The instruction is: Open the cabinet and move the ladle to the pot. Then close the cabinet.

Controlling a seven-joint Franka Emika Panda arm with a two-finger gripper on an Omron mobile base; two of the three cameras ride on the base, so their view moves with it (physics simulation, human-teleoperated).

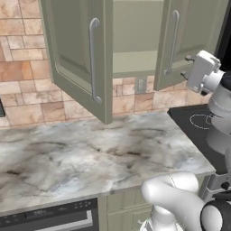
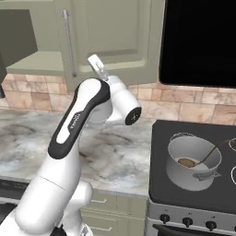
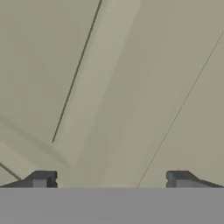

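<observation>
Sage-green wall cabinet (image 1: 135, 49): both raised-panel doors ajar. Slim dark-handled ladle (image 2: 203, 159): already lying in the round grey steel pot (image 2: 192, 167) on the stove. Claw (image 3: 112, 179): spread wide, holding nothing (facing green panelling close up). Remaining step, by my judgement: closing; push flat and steadily against each door's outer face.

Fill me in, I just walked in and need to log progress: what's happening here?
The white robot arm's gripper is open, holding nothing, raised close to the sage-green wall cabinet, whose two doors stand open. The slim dark-handled ladle already rests in the round grey steel pot on the black stovetop. Closing the cabinet is what seems left.
</observation>
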